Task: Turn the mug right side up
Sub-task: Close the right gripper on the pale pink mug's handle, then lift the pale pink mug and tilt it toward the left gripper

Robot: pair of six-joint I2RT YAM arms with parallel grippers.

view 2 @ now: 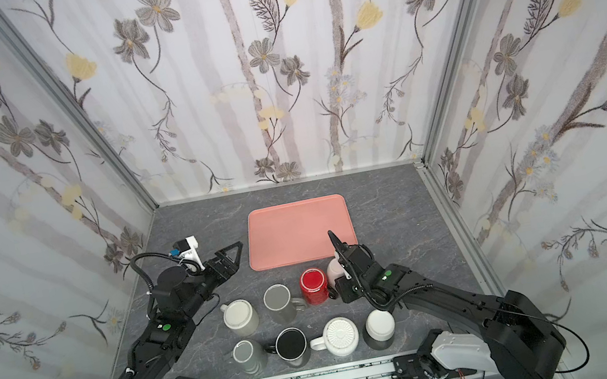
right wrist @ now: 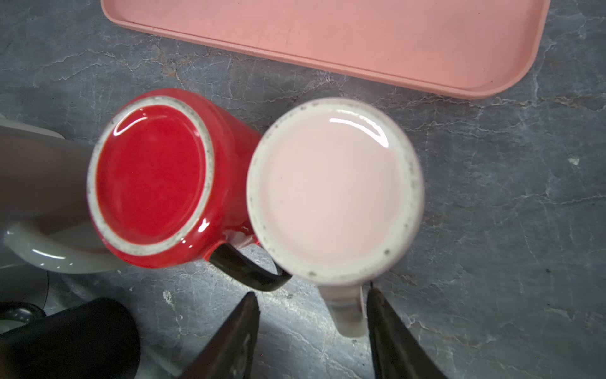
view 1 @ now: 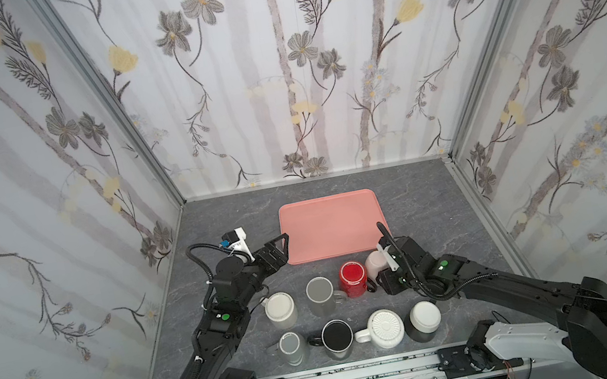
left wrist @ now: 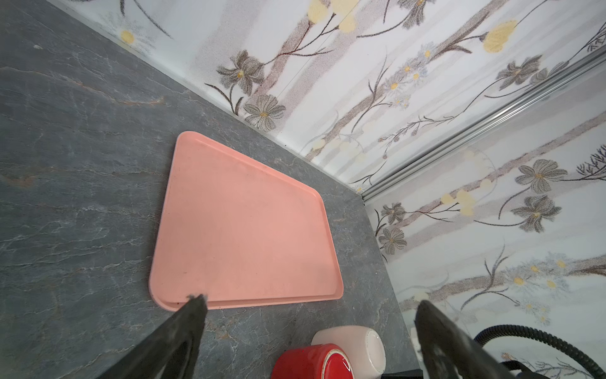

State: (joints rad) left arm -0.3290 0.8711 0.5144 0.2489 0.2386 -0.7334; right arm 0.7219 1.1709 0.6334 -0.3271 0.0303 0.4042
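Two pincers showed, and only the right gripper [right wrist: 312, 292] was at the task's thing. Its jaws stood partly apart astride the handle [right wrist: 346, 311] of the pale pink mug [right wrist: 331, 190]. One finger [right wrist: 390, 328] sat just beside the handle, whether touching I could not tell, and the other stood well clear, so nothing was clamped. The mug stood upside down on the grey table [right wrist: 492, 229], base up, just beside the red mug [right wrist: 151, 180], also inverted, and near the pink tray [right wrist: 328, 39]. The left gripper [left wrist: 311, 299] hung fully spread by the tray's corner, holding nothing.
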